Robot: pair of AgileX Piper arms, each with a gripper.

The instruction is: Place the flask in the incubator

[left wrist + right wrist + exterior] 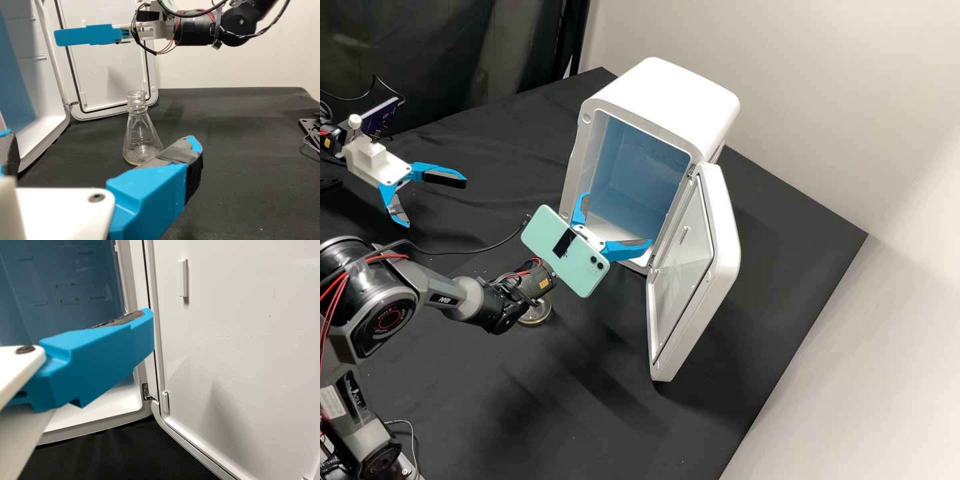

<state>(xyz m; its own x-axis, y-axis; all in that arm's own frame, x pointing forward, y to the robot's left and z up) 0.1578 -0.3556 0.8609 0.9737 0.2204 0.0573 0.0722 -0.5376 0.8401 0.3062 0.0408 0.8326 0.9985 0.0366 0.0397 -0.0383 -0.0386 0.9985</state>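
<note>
A clear glass flask [140,131] stands upright and uncapped on the black bench, in front of the open incubator door [105,75]. In the high view its base [537,315] peeks out behind the right arm's wrist. The white incubator [667,100] has a blue inside [60,290], and its door [693,267] is swung wide. My right gripper [608,230] is open and empty at the mouth of the incubator, one blue finger [95,355] near the hinge. At the far left my left gripper [427,195] is open and empty, well short of the flask, which lies ahead between its fingers [165,175].
A mint-green phone [565,250] is fixed on the right arm's wrist. A thin black cable [473,248] runs across the bench between the arms. The bench edge [800,353] drops off just right of the door. Dark gear [310,132] lies far to the right of the flask in the left wrist view.
</note>
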